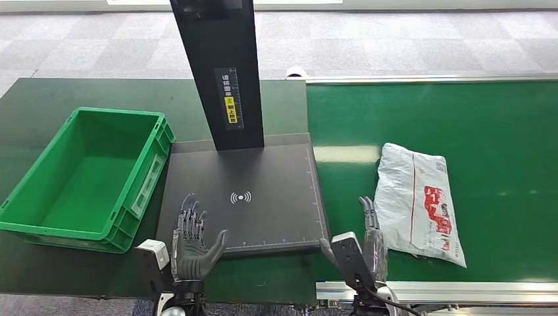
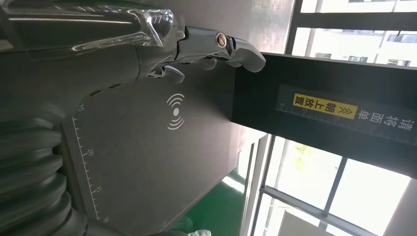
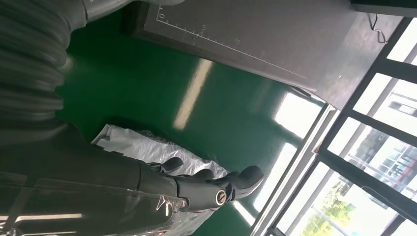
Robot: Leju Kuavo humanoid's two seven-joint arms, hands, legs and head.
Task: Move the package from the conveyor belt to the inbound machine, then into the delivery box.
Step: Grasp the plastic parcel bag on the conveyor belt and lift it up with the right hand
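Right hand (image 1: 372, 237), fingers spread and holding nothing, hovers just beside one white plastic mailer package with red print (image 1: 419, 203), which lies flat on the green conveyor belt (image 1: 500, 131). Pickup not yet begun; next comes a grasp at its near edge. Left hand (image 1: 192, 240): released, empty. One dark scanning platform of the inbound machine (image 1: 263, 178); one green plastic delivery box (image 1: 85, 178).

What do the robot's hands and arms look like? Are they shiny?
Partly. The left hand and right hand have dark grey fingers with metal joints and a thick grey thumb. In the wrist views, the finger links look silvery with round screws, behind a grey ribbed cover and a clear plastic guard. A dark grey and white boxy wrist piece sits beside each hand.
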